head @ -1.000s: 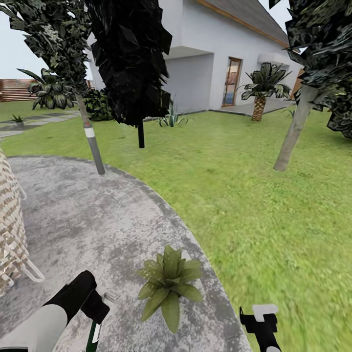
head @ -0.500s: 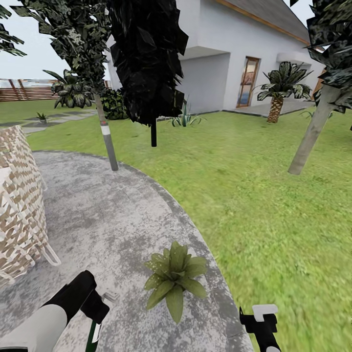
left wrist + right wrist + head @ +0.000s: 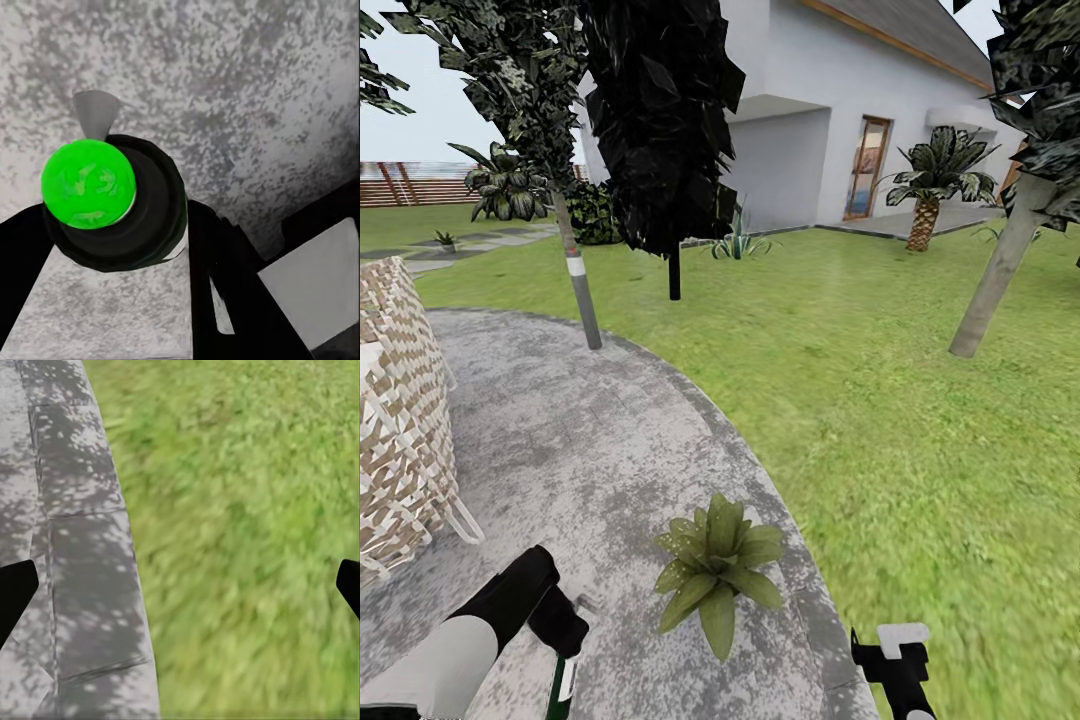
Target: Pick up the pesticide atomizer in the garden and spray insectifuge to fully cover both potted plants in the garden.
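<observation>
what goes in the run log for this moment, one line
left gripper: shut on pesticide atomizer | right gripper: open over patio edge | potted plant: on gravel patio, between arms

potted plant (image 3: 716,567) on patio (image 3: 560,440), lawn (image 3: 920,420) right

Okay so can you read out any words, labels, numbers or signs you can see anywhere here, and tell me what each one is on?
None can be read.
Pesticide atomizer in the left gripper: its green cap bears faint embossed marks, too blurred to read.
White house, door, wicker basket, potted plant: no writing visible.
</observation>
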